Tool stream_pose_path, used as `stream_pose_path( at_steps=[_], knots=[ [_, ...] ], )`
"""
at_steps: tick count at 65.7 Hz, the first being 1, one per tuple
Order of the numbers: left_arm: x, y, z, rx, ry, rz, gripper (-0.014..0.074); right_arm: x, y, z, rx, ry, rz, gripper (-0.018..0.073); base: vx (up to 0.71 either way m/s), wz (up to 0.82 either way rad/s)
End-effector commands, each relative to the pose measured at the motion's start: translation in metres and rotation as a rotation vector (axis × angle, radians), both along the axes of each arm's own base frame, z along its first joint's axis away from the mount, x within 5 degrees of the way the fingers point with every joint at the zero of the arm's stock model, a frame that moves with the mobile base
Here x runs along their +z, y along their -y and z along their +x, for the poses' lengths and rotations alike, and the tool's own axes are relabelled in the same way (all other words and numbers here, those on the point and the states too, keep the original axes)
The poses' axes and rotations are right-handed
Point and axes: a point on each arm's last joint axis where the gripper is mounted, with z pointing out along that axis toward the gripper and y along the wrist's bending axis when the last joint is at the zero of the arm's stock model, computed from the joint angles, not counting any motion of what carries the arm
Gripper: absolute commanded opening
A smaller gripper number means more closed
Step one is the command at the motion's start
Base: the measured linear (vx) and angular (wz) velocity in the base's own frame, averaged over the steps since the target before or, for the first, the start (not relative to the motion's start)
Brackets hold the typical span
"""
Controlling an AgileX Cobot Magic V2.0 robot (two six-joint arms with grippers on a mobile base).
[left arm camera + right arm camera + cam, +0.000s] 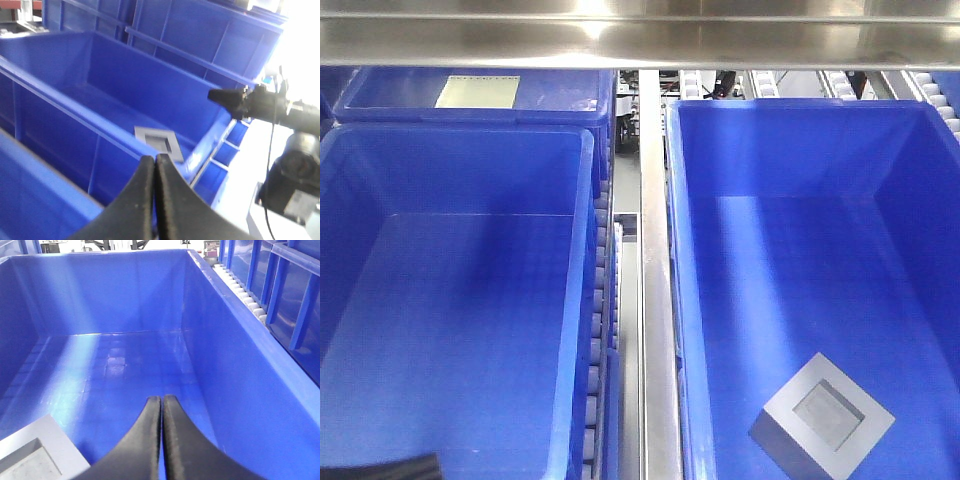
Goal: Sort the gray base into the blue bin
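Observation:
The gray base [823, 415] lies recess-up on the waffle floor of the right-hand blue bin [692, 300], near its front. Beside it stands a left-hand blue bin [582, 300] of the same kind, with nothing showing inside. My left gripper [154, 159] is shut and holds nothing. It hangs on the near side of the bin wall, and the gray base [159, 141] shows beyond that wall. My right gripper [162, 399] is also shut on nothing, at rim height at the right bin's front end. A corner of the gray base [30, 457] sits to its lower left, apart from the fingers.
A blue crate with a pale label [477, 91] stands behind the left bin. A metal rail [655, 300] and conveyor rollers [600, 330] run between the bins. A steel shelf [640, 40] spans the top. The right arm [280, 107] shows past the bin's end.

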Motion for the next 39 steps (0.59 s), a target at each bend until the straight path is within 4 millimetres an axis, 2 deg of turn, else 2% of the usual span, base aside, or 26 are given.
stream_pose_path(
  at_steps=[1, 24, 28, 39],
  knots=[
    [0.0096, 0.0006, 0.0007, 0.005, 0.018, -0.048, -0.0007, 0.0041, 0.0002, 0.0004, 0.000, 0.048, -0.019, -0.0005, 0.00, 0.00],
    [0.0102, 0.0005, 0.0009, 0.006, 0.021, -0.054, -0.0006, 0.0041, 0.0002, 0.0004, 0.000, 0.048, -0.019, -0.0005, 0.00, 0.00],
    [0.0136, 0.0001, 0.0021, 0.019, 0.050, -0.089, -0.0006, 0.0041, 0.0002, 0.0004, 0.000, 0.048, -0.019, -0.0005, 0.00, 0.00],
    [0.0171, -0.0011, 0.0027, 0.025, 0.219, -0.051, -0.0006, 0.0041, 0.0002, 0.0004, 0.000, 0.048, -0.019, -0.0005, 0.00, 0.00]
  ],
)
